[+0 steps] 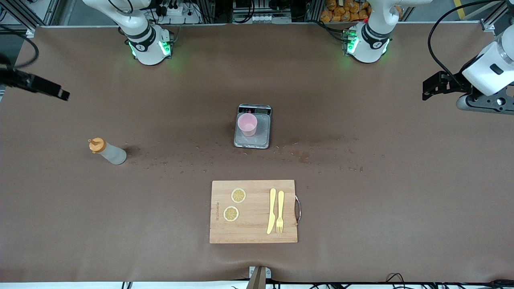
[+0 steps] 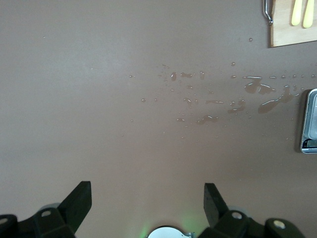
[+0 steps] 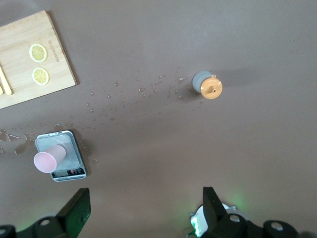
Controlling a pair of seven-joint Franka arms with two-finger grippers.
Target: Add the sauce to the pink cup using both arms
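Note:
The sauce bottle (image 1: pixel 107 151), whitish with an orange cap, stands on the brown table toward the right arm's end. It also shows in the right wrist view (image 3: pixel 208 84). The pink cup (image 1: pixel 247 124) stands upright on the grey scale (image 1: pixel 261 134) at mid-table; both the cup (image 3: pixel 48 159) and the scale (image 3: pixel 69 144) show in the right wrist view. My right gripper (image 1: pixel 62 94) is open and empty, high over the table's edge at its own end. My left gripper (image 1: pixel 426 90) is open and empty, high over its end; its wrist view (image 2: pixel 147 198) shows bare table below.
A wooden cutting board (image 1: pixel 253 228) lies nearer the camera than the scale, with two lemon slices (image 1: pixel 238 195), a yellow knife (image 1: pixel 272 210) and a yellow fork (image 1: pixel 280 211). Liquid drops (image 1: pixel 305 154) are scattered across the table between bottle and scale.

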